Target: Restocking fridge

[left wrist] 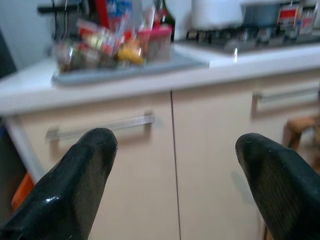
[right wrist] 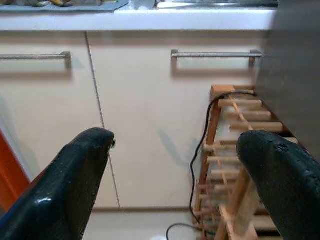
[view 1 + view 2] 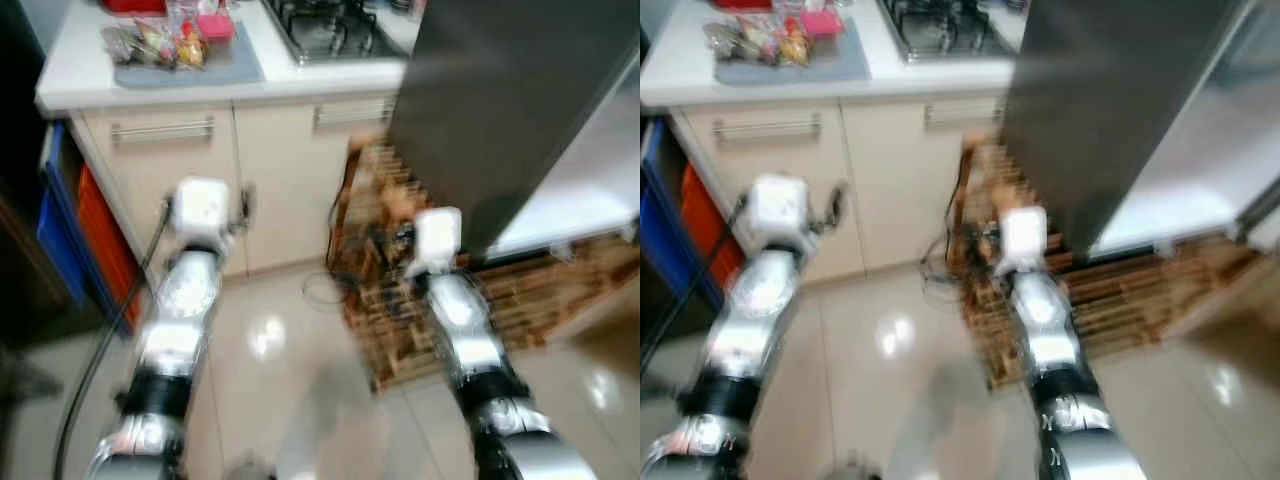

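A pile of packaged groceries (image 3: 160, 42) lies on a grey mat (image 3: 222, 68) on the white counter (image 3: 70, 70) at the upper left. The dark fridge (image 3: 500, 110) stands at the upper right with its door (image 3: 590, 190) swung open. Both silver arms reach forward over the floor toward the cabinets. My left gripper (image 1: 175, 145) is open and holds nothing, facing the drawer below the groceries (image 1: 110, 42). My right gripper (image 2: 175, 142) is open too, facing the cabinet front beside a wooden rack (image 2: 235, 150).
A gas hob (image 3: 325, 28) sits on the counter beside the mat. A wooden rack (image 3: 390, 250) with a black cable stands on the floor under the fridge. Blue and orange crates (image 3: 85, 235) are stacked at the left. Glossy tiled floor (image 3: 290, 360) lies ahead.
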`<state>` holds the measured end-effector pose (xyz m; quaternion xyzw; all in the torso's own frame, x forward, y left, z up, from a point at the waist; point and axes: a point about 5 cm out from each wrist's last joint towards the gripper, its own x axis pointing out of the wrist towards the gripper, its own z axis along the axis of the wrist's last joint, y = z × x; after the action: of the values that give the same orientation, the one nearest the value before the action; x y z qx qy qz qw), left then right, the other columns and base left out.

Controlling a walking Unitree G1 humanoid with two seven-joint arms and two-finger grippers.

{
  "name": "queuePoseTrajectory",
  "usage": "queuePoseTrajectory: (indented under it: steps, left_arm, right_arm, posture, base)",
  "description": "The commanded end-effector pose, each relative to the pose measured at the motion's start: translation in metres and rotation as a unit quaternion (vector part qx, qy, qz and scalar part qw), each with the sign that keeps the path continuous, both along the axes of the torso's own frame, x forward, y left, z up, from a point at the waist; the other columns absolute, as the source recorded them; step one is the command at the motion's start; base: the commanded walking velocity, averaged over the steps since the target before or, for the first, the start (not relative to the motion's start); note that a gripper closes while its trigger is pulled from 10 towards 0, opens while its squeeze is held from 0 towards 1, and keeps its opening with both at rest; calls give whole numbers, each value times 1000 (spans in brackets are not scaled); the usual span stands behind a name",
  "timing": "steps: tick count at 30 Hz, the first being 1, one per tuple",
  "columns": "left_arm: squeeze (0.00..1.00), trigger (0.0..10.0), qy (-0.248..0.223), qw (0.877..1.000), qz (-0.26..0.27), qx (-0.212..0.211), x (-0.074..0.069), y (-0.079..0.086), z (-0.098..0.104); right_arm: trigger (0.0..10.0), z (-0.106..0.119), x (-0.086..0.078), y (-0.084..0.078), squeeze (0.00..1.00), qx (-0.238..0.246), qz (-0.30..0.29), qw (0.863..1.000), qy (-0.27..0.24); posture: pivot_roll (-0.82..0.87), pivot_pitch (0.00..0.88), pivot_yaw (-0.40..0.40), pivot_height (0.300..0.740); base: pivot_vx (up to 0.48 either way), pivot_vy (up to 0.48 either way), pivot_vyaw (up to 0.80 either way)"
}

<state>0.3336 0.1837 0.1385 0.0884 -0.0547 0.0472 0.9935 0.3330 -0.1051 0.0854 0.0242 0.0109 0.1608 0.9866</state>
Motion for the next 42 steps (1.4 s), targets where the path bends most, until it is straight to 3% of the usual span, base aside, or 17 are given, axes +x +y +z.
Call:
queuePoseTrajectory:
  steps: [1, 4, 15, 20, 21, 23, 24, 29, 31, 34, 36, 37, 38, 39, 42]
  left_arm:
    - [0, 10000, -9, 1000, 1, 0, 1, -7, 3]
    - [0, 10000, 10, 999, -2, 30, 2, -11, -2]
    - [0, 10000, 12, 999, -35, 15, 5, -28, -4]
    - [0, 10000, 9, 997, -64, 51, 7, -33, -1]
    - [1000, 10000, 9, 996, -83, 33, 6, -32, -2]
    - [1000, 10000, 10, 997, -65, 32, 6, -27, -2]
    - [1000, 10000, 7, 997, -62, 33, 6, -26, -1]
    - [1000, 10000, -42, 999, -28, 13, 3, -15, 14]
    - [1000, 10000, -31, 999, -17, -20, 4, -11, 12]
    - [1000, 10000, -10, 999, -17, -31, 8, -13, 7]
    - [1000, 10000, -25, 991, -102, -80, 6, -29, 12]
    - [1000, 10000, -25, 991, -102, -80, 6, -29, 12]
    - [0, 10000, -35, 991, -110, -65, 5, -32, 16]
    - [0, 10000, -47, 992, -103, -49, 5, -32, 20]
    - [0, 10000, -54, 992, -95, -57, 4, -31, 22]
  right_arm:
    - [10000, -1, 0, -12, 0, 3, -18, 1000, 1]
    - [10000, 1, 1, -10, 0, 7, -14, 1000, -1]
    - [10000, 4, 0, -6, 0, 11, -9, 1000, -10]
    - [10000, 4, 4, -13, 0, -3, -54, 998, -9]
    - [10000, 8, 5, -19, 0, -5, -88, 996, -25]
    - [10000, 16, 5, -29, 0, 5, -129, 990, -59]
    - [10000, 21, 4, -33, 1000, 3, -145, 987, -75]
    - [10000, 45, 4, -47, 1000, 22, -194, 971, -137]
    - [10000, 47, 7, -50, 1000, 19, -210, 969, -130]
    - [10000, 41, 11, -50, 1000, 7, -201, 974, -106]
    - [10000, 34, 11, -43, 1000, -15, -165, 982, -89]
    - [10000, 34, 11, -43, 1000, -15, -165, 982, -89]
    - [10000, 35, 9, -37, 0, -15, -143, 985, -96]
    - [10000, 36, 6, -30, 0, -12, -122, 987, -100]
    - [10000, 33, 5, -27, 0, -9, -121, 988, -91]
  posture:
    - [68, 0, -47, 740]
    - [67, 0, -37, 740]
    - [39, 0, -4, 740]
    - [31, 0, 17, 740]
    - [31, 0, 25, 740]
    - [31, 0, 26, 740]
    - [31, 0, 30, 740]
    - [24, 0, 29, 740]
    - [14, 0, 27, 740]
    - [14, 0, 22, 740]
    - [14, 0, 6, 740]
    - [14, 0, 6, 740]
    - [11, 0, 3, 740]
    - [10, 0, -4, 740]
    - [11, 0, -7, 740]
  base:
    - [0, 0, 494]
    - [0, 0, 494]
    - [0, 0, 491]
    - [0, 0, 545]
    - [0, 0, 0]
    - [0, 0, 0]
    - [0, 0, 0]
    - [0, 0, 0]
    - [0, 0, 0]
    - [0, 0, 0]
    - [0, 0, 0]
    - [0, 0, 0]
    - [292, 0, 0]
    - [480, 0, 0]
    - [480, 0, 0]
